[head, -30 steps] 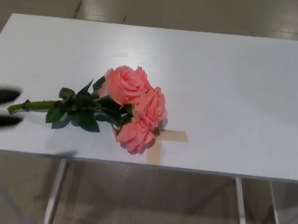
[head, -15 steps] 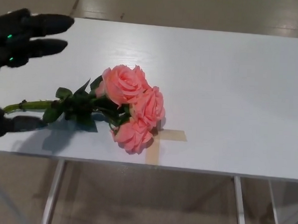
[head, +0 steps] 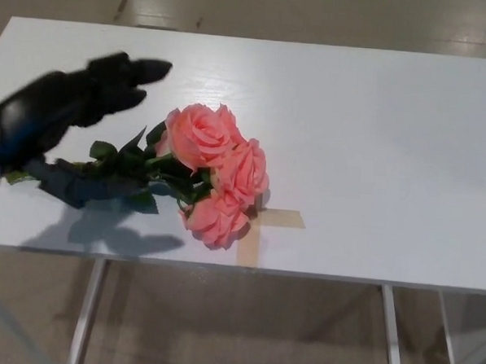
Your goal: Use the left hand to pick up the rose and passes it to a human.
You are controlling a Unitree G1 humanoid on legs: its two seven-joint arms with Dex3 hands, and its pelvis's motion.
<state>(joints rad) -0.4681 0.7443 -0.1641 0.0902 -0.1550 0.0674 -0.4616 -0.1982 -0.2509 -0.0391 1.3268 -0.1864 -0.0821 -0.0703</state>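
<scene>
The rose (head: 211,172), 3 pink blooms, lies on the white counter (head: 376,140). The left hand (head: 62,128), blurred, spreads open over the stem, apparently not gripping.

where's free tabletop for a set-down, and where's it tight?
Free: the table right of the roses out to the right edge, and the far strip behind them. Tight: front left, where the left hand is over the stem. Tape cross sits beside the blooms.
</scene>
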